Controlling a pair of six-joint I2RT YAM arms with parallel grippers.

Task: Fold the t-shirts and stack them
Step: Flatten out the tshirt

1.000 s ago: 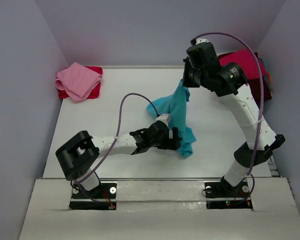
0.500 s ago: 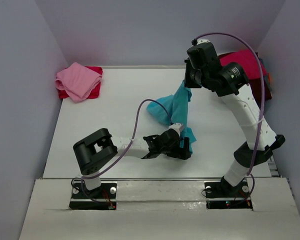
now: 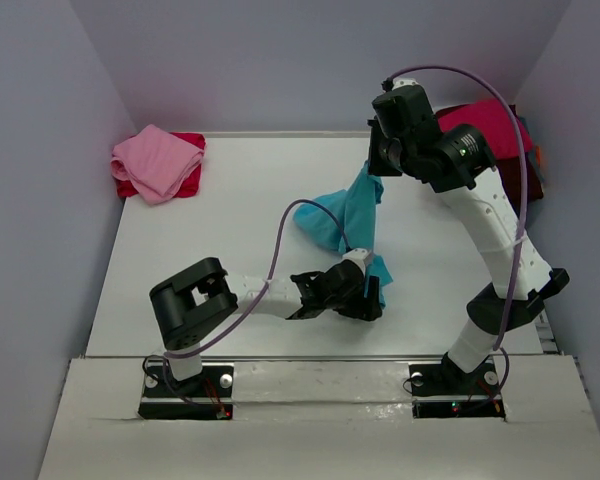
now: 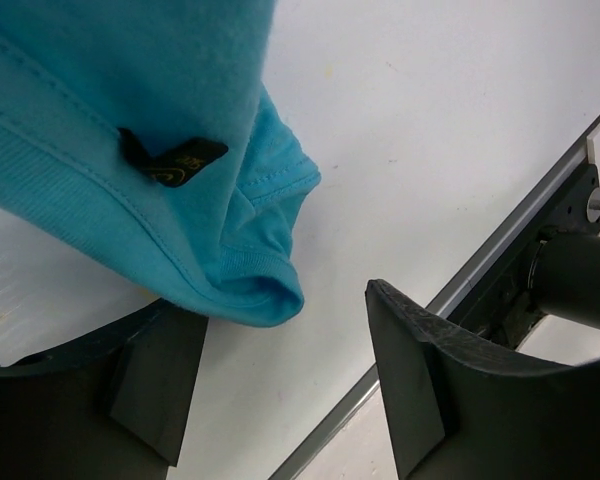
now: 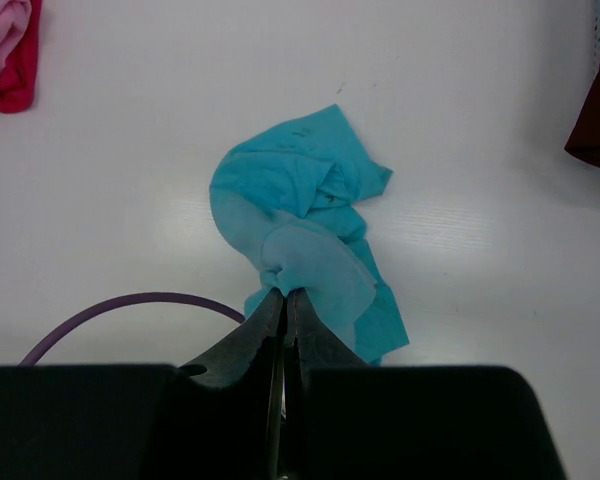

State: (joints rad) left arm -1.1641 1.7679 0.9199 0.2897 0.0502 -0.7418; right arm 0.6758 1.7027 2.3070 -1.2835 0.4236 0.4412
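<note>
A turquoise t-shirt (image 3: 352, 212) hangs from my right gripper (image 3: 377, 166), which is raised over the back of the table and shut on a bunched fold (image 5: 285, 293). The shirt's lower end (image 3: 379, 272) trails on the table. My left gripper (image 3: 374, 294) lies low at that lower end, jaws open. In the left wrist view a hemmed corner (image 4: 265, 290) rests by the left finger (image 4: 165, 385), and the right finger (image 4: 420, 390) stands apart over bare table. Nothing is clamped there. A folded pink t-shirt (image 3: 157, 160) lies on a red one (image 3: 188, 183) at the back left.
A pile of crimson (image 3: 488, 124) and dark maroon (image 3: 528, 180) t-shirts sits at the back right, behind my right arm. A purple cable (image 3: 280, 245) loops over the left arm. The metal rail (image 4: 500, 240) at the table's near edge runs close to the left gripper.
My left gripper has slid toward the near edge and to the right, down to the turquoise shirt's lower end. The right gripper has held still with the shirt.
</note>
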